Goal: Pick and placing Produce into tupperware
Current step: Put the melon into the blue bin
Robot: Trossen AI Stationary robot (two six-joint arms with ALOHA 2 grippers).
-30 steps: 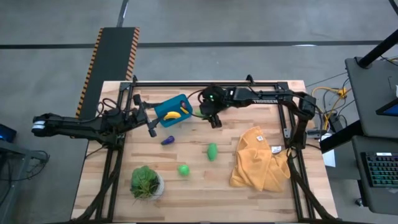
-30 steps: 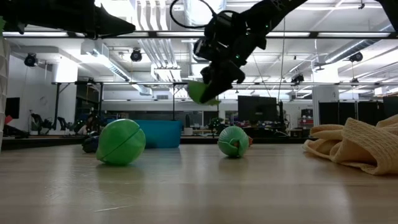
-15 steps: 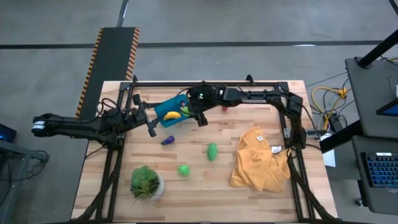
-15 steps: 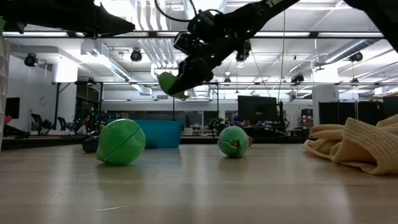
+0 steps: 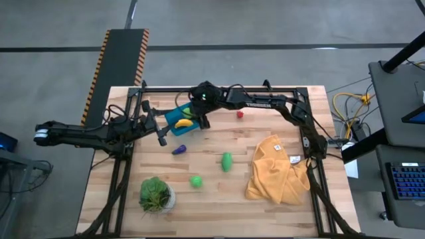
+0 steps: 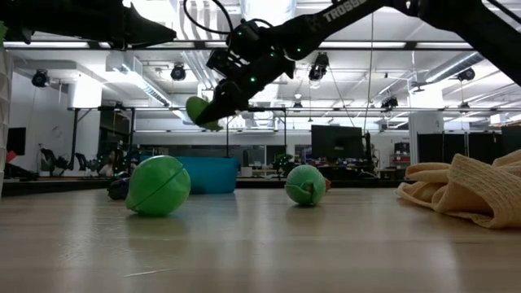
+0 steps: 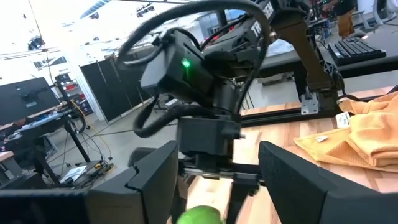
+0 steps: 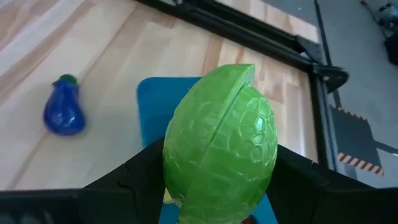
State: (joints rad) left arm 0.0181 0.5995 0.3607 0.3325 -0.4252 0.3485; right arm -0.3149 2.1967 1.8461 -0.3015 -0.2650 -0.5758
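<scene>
The green toy piece (image 8: pixel 219 142) you are carrying sits pinched between the two fingers of the right pincer (image 5: pixel 200 120), which hangs in the air at the upper middle of the overhead picture, right over the teal tub (image 5: pixel 178 119). In the right wrist picture the tub's blue floor (image 8: pixel 155 102) shows directly under the piece, with the purple eggplant (image 8: pixel 64 109) lying on the wood at the left of that frame. A yellow banana (image 5: pixel 184 122) is already inside the tub.

The piece looks like hard, hollow plastic: light, stiff, with a pebbled skin and a seam down its middle. Its rounded shape could roll or squirt out of a loose hold, so you are right to grip it across its widest part.

The other green pieces (image 5: pixel 226 161) (image 5: pixel 196 180) lie apart on the worktop (image 5: pixel 265 212) in the lower middle of the overhead frame, a small red piece (image 5: pixel 240 114) near the top. Take those across the middle too.

Your left pincer (image 5: pixel 158 130) waits with its fingers spread, just left of the tub.
</scene>
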